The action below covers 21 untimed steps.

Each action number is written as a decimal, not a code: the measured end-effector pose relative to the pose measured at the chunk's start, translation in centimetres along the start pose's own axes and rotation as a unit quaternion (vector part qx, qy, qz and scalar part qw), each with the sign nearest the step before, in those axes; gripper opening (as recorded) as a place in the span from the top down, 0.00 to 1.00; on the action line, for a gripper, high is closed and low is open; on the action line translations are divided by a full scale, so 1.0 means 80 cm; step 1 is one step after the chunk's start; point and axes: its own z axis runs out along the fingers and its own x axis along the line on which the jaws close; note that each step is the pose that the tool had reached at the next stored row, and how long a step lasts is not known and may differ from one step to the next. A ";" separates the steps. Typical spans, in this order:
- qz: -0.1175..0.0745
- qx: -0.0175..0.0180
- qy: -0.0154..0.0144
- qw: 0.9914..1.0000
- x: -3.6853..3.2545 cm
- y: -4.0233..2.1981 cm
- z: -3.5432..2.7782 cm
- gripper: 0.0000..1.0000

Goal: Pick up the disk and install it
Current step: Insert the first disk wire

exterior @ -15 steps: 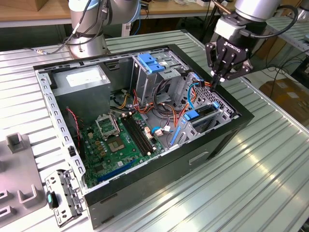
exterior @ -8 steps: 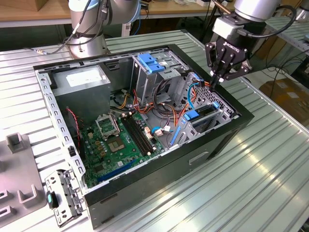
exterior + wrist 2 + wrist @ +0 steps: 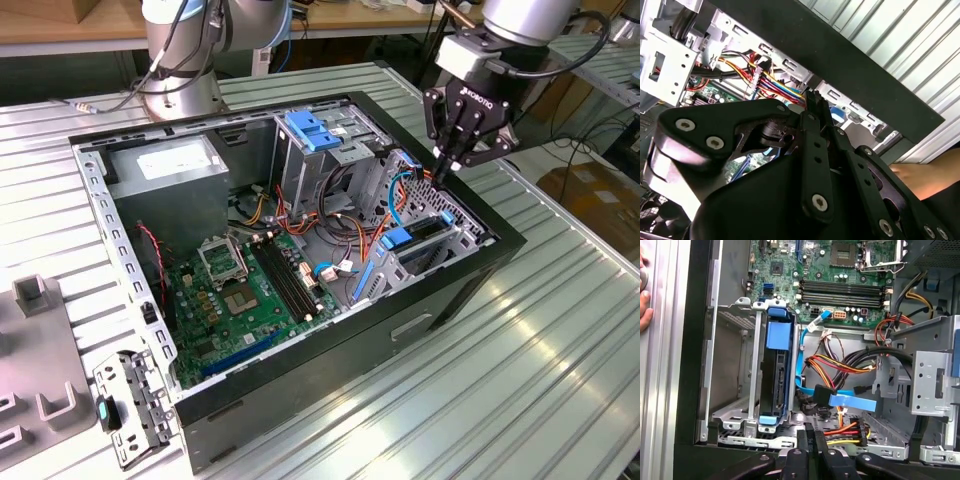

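The disk (image 3: 776,382) stands on edge in a slot of the metal drive cage (image 3: 730,390) at the case's front corner, with blue carrier rails around it. In the exterior view the disk (image 3: 428,232) sits low in that cage toward the view's right. My gripper (image 3: 441,170) hangs just above the case's rim over the cage, its fingers nearly closed, most likely on something thin. In both wrist views the gripper (image 3: 815,436) (image 3: 815,100) shows nearly shut, apart from the disk and over a bundle of coloured cables (image 3: 845,432).
The open black computer case (image 3: 330,345) lies on a ribbed metal table. Inside are a green motherboard (image 3: 250,285), a grey power-supply box (image 3: 170,170) and a tall cage with a blue latch (image 3: 312,130). A person's hand (image 3: 644,302) rests outside the case wall.
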 end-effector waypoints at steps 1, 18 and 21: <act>0.001 0.000 0.000 1.000 -0.0001 0.0019 0.0002 0.83; 0.003 0.009 -0.004 1.000 0.0172 0.0246 0.0192 0.83; 0.008 0.008 -0.003 1.000 0.0186 0.0247 0.0224 0.83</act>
